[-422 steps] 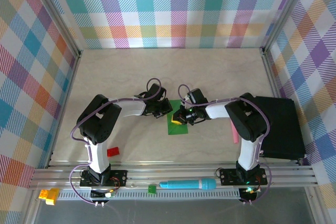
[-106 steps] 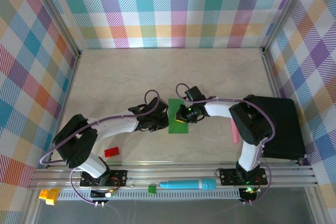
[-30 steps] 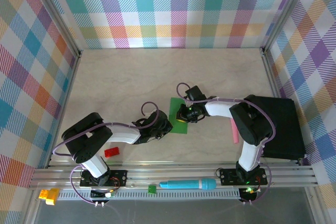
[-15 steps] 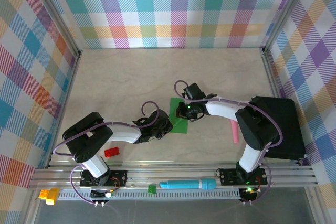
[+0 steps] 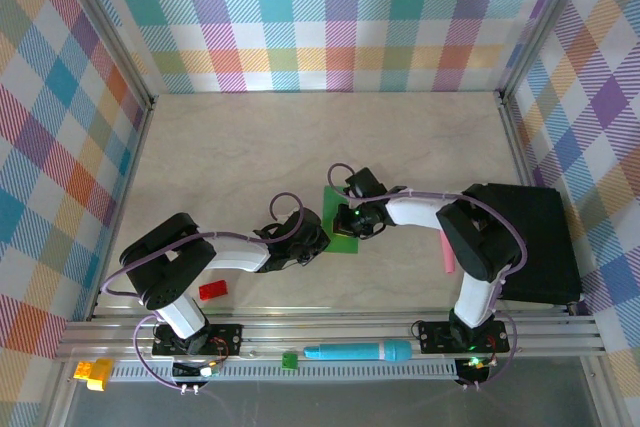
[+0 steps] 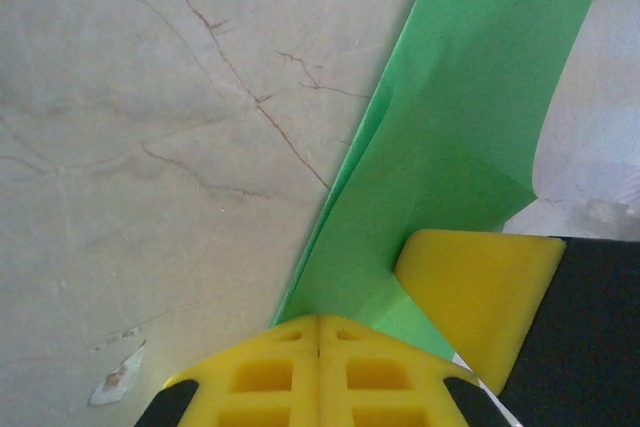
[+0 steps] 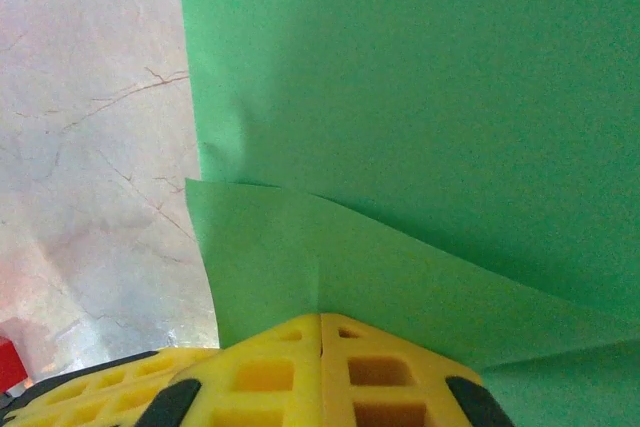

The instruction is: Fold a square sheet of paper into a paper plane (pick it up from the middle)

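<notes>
Black rectangular case (image 5: pixel 535 242) lies flat at the table's right edge, beside the right arm's elbow. Top face plain black; contents cannot be told. Pink marker (image 5: pixel 447 249) lies just left of it. Grey slotted strip (image 5: pixel 150 371) in front of the near rail holds a teal cylindrical marker (image 5: pixel 358 352), a tiny green block (image 5: pixel 289 359) just left of that, and a yellow block (image 5: pixel 92 372) at the left end.

Far half of the beige marble-pattern tabletop (image 5: pixel 250 147) runs open up to the plaid back wall (image 5: pixel 330 17). Aluminium frame rails (image 5: pixel 330 325) bound the near side. Small red block (image 5: pixel 212 290) sits near the left arm's base, well apart from the paper.

Square sheet of bright-green paper (image 5: pixel 345 240) lies mid-table, already creased, between the two wrists. Left wrist view: the paper (image 6: pixel 470 97) runs as a narrow layered strip from the fingertips up to the upper right, on the tabletop. Right wrist view: a folded flap with a diagonal edge lies over a broader flat part of the paper (image 7: pixel 430 97).

Left gripper (image 5: pixel 318 237) (image 6: pixel 320 332): yellow fingertips closed together, at the paper's near end. Right gripper (image 5: pixel 348 219) (image 7: pixel 320 332): fingertips likewise closed, at the flap's edge. One right finger (image 6: pixel 480 292) rests on the paper just beside the left tips. Whether either pair pinches the sheet or only presses on it, cannot tell.
</notes>
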Robot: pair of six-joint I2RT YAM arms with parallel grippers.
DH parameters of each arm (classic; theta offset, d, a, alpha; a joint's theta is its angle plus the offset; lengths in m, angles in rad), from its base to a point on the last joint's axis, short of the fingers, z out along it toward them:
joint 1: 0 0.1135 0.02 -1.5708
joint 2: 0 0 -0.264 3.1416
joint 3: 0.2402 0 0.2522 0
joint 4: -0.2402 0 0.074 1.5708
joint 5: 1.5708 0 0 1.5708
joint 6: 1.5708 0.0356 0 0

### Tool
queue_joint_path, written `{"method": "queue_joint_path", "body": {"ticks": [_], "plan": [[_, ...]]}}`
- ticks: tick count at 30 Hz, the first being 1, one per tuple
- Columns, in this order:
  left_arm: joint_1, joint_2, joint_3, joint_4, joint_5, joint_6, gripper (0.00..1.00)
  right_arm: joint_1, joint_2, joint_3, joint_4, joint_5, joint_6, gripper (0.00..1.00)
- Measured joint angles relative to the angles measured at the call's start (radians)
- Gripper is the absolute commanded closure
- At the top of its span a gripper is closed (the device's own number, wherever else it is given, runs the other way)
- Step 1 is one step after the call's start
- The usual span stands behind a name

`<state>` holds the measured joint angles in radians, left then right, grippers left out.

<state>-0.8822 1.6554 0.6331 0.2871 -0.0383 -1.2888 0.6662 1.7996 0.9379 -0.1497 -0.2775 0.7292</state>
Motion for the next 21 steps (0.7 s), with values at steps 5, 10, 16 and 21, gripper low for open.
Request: {"method": "queue_joint_path", "body": {"ticks": [5, 10, 16, 21], "plan": [[0.000, 0.000, 0.000, -0.006, 0.000, -0.025, 1.00, -0.012, -0.015, -0.037, 0.054, 0.007, 0.005, 0.97], [0.000, 0.000, 0.000, -0.009, 0.000, -0.064, 1.00, -0.040, -0.020, -0.080, 0.127, -0.043, 0.016, 0.97], [0.000, 0.000, -0.008, 0.004, 0.000, -0.095, 1.00, -0.109, -0.020, -0.096, 0.158, -0.073, 0.016, 0.97], [0.000, 0.003, -0.008, 0.008, 0.001, -0.103, 1.00, -0.188, -0.020, -0.102, 0.172, -0.077, 0.018, 0.97]]}}
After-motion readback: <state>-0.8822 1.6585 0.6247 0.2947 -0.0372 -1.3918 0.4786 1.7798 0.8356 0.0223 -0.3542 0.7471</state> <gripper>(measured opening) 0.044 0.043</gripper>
